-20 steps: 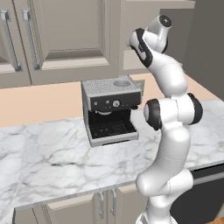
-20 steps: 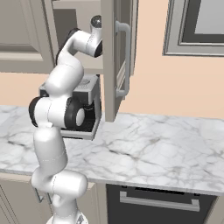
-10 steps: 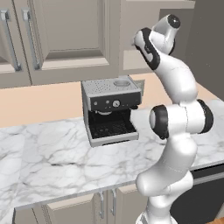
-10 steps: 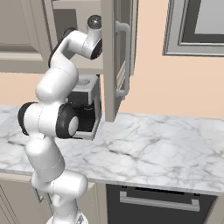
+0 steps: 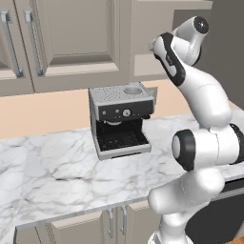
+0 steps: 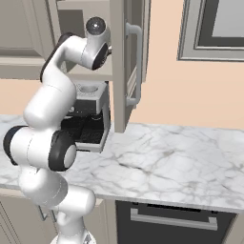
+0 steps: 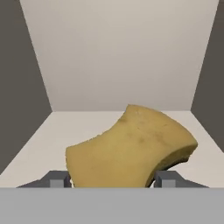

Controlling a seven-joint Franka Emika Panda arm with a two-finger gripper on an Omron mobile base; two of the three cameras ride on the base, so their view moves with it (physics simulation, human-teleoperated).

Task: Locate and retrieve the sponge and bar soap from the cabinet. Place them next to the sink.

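Hand (image 7: 113,179) spread around the sponge (image 7: 131,146) – base views hide it inside the cabinet (image 6: 119,62).

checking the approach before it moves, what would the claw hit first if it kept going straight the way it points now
Most likely the sponge: it lies on the cabinet shelf right ahead of the claw, between the two fingertips. Behind it is only the cabinet's back wall. Whether it already touches the sponge is unclear.

Sponge (image 7: 131,148) — yellowish-tan, perhaps mottled; counter (image 5: 52,167) grey-veined white.
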